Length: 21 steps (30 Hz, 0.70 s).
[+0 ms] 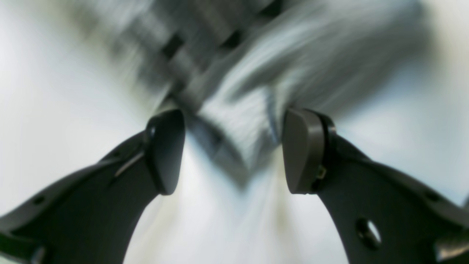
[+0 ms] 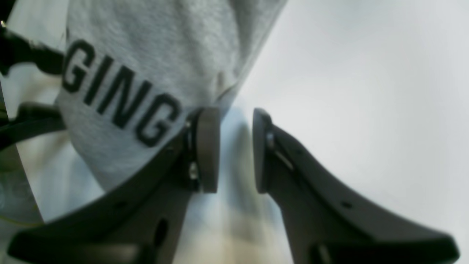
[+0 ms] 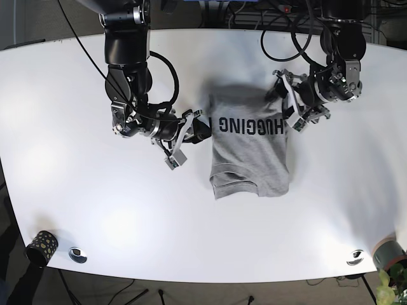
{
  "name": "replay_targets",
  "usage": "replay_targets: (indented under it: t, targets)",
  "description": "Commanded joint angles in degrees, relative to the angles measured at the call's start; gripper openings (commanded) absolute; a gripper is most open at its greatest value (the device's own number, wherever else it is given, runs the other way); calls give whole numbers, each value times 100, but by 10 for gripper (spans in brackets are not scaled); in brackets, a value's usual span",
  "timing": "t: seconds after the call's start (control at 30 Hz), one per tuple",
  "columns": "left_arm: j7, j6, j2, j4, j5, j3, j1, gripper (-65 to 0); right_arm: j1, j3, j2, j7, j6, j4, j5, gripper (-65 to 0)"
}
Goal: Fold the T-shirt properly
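The shirt (image 3: 250, 148) lies mid-bench (image 3: 76, 210), partly folded. My left fingers (image 1: 234, 150) gape and my right fingers (image 2: 234, 150) are nearly shut, holding nothing, flanking its top edge. If I close unevenly, one side could drag and skew the fold.

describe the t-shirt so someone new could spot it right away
On the large white table, look to the middle, between the two black arms. The T-shirt lies there partly folded, grey, with black block lettering across its upper part. It is the only cloth on the table.
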Motion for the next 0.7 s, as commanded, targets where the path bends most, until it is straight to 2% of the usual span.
replay_targets:
  t: [0.0,0.23,0.3,0.4,0.53,0.67]
  targets:
    - [3,29,-37,537,-9,-114,-35,-265,73,9,-14,-126,45,689,149,-506]
    - [3,231,288,1345,26,-141,-150,-265,-156,9,4,-609,45,2017,96,-506]
    - [3,618,455,1468,35,-114,-325,-262,-182,-17,206,-618,45,2254,96,-506]
    - [-6,1216,666,1468,96,88,-572,-256,-191,1,320,-627,45,2324,96,-506]
    - [-41,1910,710,1337,571,712,-1038,-168,-191,18,575,-618,45,2316,96,-506]
    - [-621,2613,1000,1029,1098,1099,-1161,-129,-191,27,619,-618,45,2316,96,-506]
